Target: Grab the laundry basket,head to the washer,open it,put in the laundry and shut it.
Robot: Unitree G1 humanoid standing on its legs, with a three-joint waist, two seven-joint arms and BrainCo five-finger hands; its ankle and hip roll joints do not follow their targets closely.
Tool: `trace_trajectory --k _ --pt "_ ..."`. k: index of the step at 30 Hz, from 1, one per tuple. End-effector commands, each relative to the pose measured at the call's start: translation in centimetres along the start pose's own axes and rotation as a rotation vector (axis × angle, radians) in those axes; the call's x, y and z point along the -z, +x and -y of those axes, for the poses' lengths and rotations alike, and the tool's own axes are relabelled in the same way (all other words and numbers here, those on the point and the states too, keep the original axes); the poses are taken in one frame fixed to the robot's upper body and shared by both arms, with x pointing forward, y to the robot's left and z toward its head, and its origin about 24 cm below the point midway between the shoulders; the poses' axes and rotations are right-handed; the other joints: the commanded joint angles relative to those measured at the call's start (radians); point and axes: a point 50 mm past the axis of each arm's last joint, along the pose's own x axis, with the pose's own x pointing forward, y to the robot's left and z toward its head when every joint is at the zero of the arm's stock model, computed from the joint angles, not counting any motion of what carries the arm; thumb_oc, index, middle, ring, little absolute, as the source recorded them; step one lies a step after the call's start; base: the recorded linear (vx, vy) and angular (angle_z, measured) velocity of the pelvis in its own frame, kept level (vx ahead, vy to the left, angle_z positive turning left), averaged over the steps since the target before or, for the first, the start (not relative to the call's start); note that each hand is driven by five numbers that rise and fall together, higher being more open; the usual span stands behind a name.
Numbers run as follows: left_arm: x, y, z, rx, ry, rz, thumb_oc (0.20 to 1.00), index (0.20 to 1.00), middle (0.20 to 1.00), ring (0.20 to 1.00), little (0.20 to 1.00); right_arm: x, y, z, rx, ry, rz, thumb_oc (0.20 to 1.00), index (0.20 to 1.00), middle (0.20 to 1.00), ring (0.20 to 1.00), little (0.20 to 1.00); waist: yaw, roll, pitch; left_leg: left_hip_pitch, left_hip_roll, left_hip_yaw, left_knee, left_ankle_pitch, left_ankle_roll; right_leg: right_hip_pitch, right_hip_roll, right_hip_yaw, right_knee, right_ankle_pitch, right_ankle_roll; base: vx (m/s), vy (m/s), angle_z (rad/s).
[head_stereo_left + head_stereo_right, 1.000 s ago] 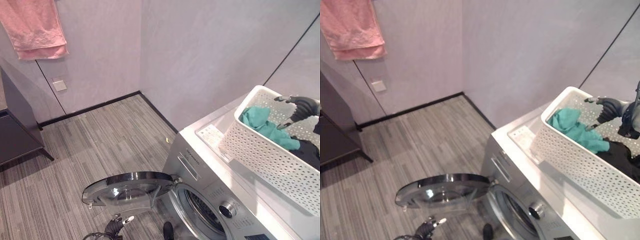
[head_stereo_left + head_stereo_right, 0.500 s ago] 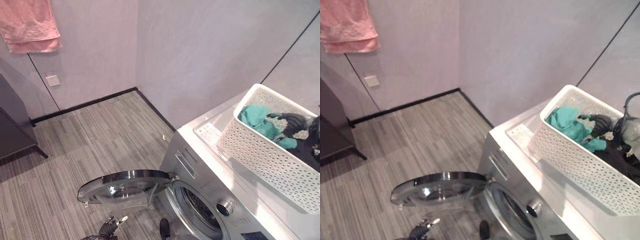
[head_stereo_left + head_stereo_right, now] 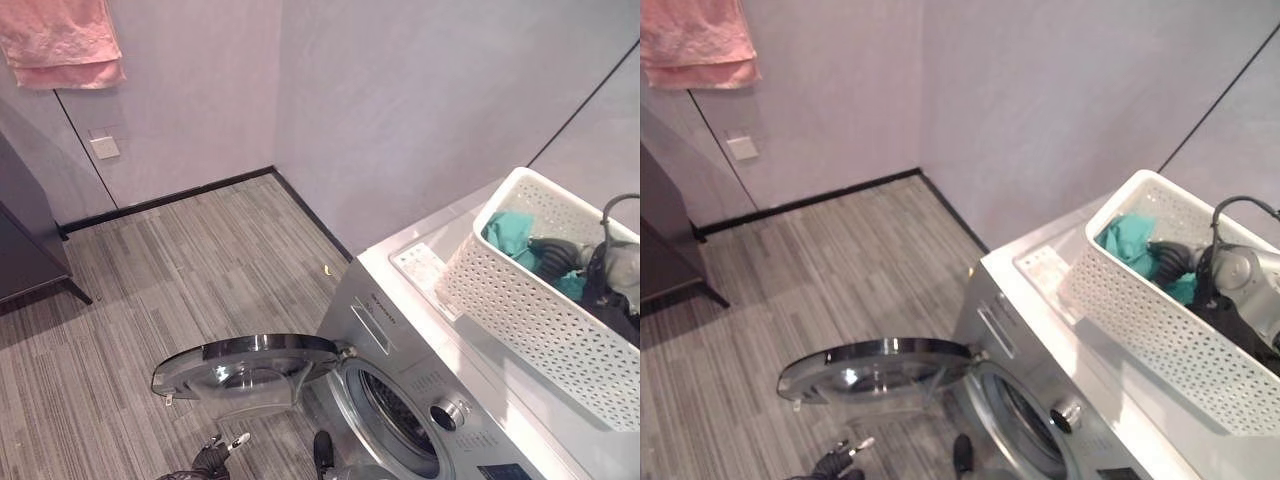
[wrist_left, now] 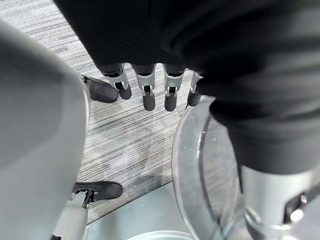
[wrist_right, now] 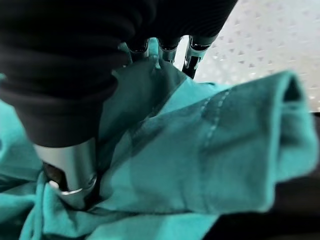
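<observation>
Now that the right robot hand point(image 3: 1173, 259) has dropped into the basket point(image 3: 520, 300) on the washer point(image 3: 420, 400), fingers buried in teal cloth point(image 5: 200, 150); clamped? Can't tell. Door point(image 3: 245, 365) open, loading starts.

I am looking at pale grey walls point(image 3: 400, 100) meeting in a corner, black skirting point(image 3: 170, 200) running along grey striped plank flooring point(image 3: 180, 280). A pink towel point(image 3: 60, 45) is hanging above a wall socket point(image 3: 104, 147), beside a dark cabinet point(image 3: 25, 250).
</observation>
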Motion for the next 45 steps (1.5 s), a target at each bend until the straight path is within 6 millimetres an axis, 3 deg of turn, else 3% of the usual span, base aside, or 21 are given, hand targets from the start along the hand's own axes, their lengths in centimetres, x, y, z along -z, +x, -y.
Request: trace_trajectory --k 1,4,6,7,8,12,15,22,32,45 --pt "-1.0 0.2 0.5 0.015 0.041 0.034 1.0 1.0 1.0 1.0 1.0 0.7 0.6 -0.5 -0.016 -0.011 -0.056 1.0 1.0 1.0 1.0 1.0 0.057 -0.037 -0.006 -0.01 0.059 -0.002 0.004 -0.013 0.02 -0.012 -0.155 0.001 0.098 -0.125 0.097 0.0 0.0 0.0" --pt "-1.0 0.2 0.8 0.022 0.038 0.038 1.0 1.0 1.0 1.0 1.0 0.8 1.1 -0.8 -0.009 0.001 -0.072 1.0 1.0 1.0 1.0 1.0 0.062 -0.028 0.003 -0.02 0.057 -0.006 0.004 -0.01 0.021 -0.015 -0.157 -0.004 0.09 -0.12 0.096 -0.01 -0.002 0.0" --pt "-0.9 0.2 0.9 0.024 0.038 0.039 1.0 1.0 1.0 1.0 1.0 0.8 1.5 -1.1 0.0 -0.007 -0.084 0.843 0.843 0.843 0.843 0.843 0.065 -0.021 0.011 -0.03 0.055 -0.011 0.004 -0.007 0.022 -0.021 -0.158 -0.006 0.085 -0.119 0.095 -0.03 -0.009 0.02" --pt "-0.8 0.2 0.9 0.022 0.037 0.038 1.0 1.0 1.0 1.0 1.0 0.5 1.6 -1.3 -0.003 -0.028 -0.071 0.25 0.25 0.25 0.25 0.25 0.066 -0.018 0.014 -0.037 0.054 -0.014 0.004 -0.005 0.022 -0.024 -0.158 -0.007 0.085 -0.119 0.094 -0.05 -0.007 0.04" --pt "-0.9 0.2 1.2 0.027 0.037 0.041 1.0 1.0 1.0 1.0 1.0 0.6 1.8 -2.1 -0.02 -0.042 -0.081 0.2 0.2 0.2 0.2 0.2 0.067 -0.011 0.024 -0.05 0.053 -0.02 0.004 0.0 0.023 -0.031 -0.16 -0.01 0.087 -0.121 0.092 -0.04 -0.005 0.03" --pt "-0.5 0.2 1.3 0.032 0.058 0.028 1.0 1.0 1.0 1.0 1.0 1.2 1.7 -2.8 -0.017 -0.023 -0.098 0.2 0.2 0.2 0.2 0.2 0.065 -0.003 0.029 -0.062 0.049 -0.028 0.004 0.005 0.024 -0.034 -0.162 -0.017 0.086 -0.124 0.09 -0.01 0.0 0.02" --pt "-0.3 0.1 1.6 0.045 0.063 0.021 1.0 1.0 1.0 1.0 1.0 1.6 1.2 -2.2 0.051 0.024 -0.094 0.2 0.2 0.2 0.2 0.2 0.057 0.003 0.025 -0.065 0.046 -0.027 0.004 0.005 0.024 -0.032 -0.165 -0.017 0.086 -0.126 0.09 0.0 0.006 0.14" --pt "-0.7 0.2 1.9 0.045 0.061 0.036 1.0 1.0 1.0 1.0 1.0 2.5 -1.2 1.8 0.346 0.189 -0.054 0.2 0.2 0.2 0.2 0.2 0.035 0.013 0.009 -0.055 0.038 -0.017 0.004 -0.006 0.026 -0.023 -0.17 -0.01 0.085 -0.129 0.095 0.0 0.002 0.03" --pt "-1.5 0.4 2.6 0.056 0.075 0.063 1.0 1.0 1.0 1.0 1.0 4.3 -6.6 8.5 0.827 0.436 0.01 0.2 0.2 0.2 0.2 0.2 0.014 0.022 -0.023 -0.02 0.033 0.007 0.004 -0.03 0.031 -0.003 -0.175 0.006 0.064 -0.122 0.102 0.0 0.003 -0.02" --pt "-1.8 0.5 3.1 0.043 0.116 0.062 1.0 1.0 1.0 1.0 1.0 3.7 -11.4 13.1 1.23 0.557 0.123 0.2 0.2 0.2 0.2 0.2 0.009 0.031 -0.056 0.008 0.034 0.012 0.004 -0.048 0.038 0.02 -0.176 0.014 0.056 -0.124 0.1 0.01 0.003 -0.03"
